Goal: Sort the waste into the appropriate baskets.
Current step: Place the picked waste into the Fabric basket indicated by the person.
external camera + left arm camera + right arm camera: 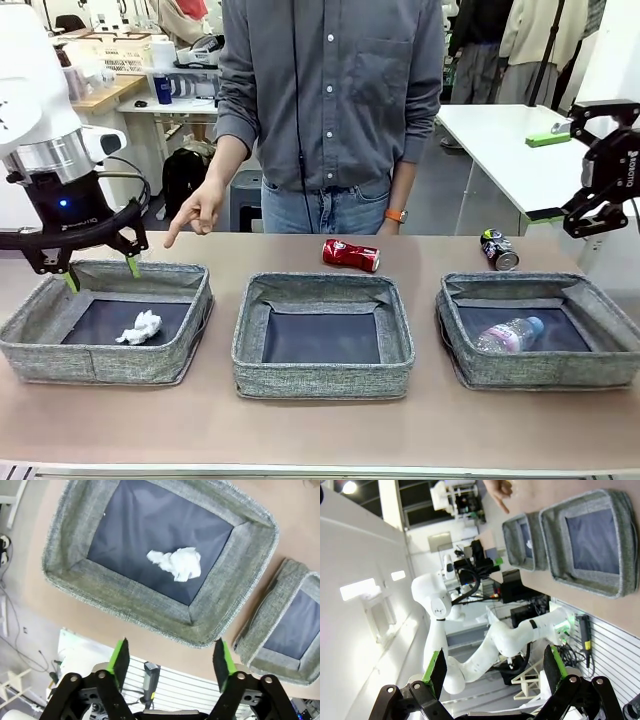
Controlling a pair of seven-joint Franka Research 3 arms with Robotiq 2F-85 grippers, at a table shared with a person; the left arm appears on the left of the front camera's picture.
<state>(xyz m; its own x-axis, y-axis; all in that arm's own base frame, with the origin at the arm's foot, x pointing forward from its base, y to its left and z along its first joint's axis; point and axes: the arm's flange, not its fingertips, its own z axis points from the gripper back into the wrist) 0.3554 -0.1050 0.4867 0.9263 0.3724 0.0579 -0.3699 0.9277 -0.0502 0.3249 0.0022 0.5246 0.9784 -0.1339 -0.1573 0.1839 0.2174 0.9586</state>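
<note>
The left jaws stand wide and empty above the near side of the left grey woven-fabric basket (30,345). The crumpled white paper (139,327) lies on its dark bottom. The right jaws, also wide and empty, hang high at the far right. A clear plastic bottle with blue cap (510,335) lies in the right grey basket (540,372). On the tan surface (200,420), a red crushed can (351,255) lies beyond the middle grey basket (322,378), and a dark black-silver crushed can (499,250) beyond the right one. A person's hand (197,212) points downward near the left basket's far wall.

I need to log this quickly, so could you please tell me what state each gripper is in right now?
Left gripper: open, holding nothing.
Right gripper: open, holding nothing.
</note>
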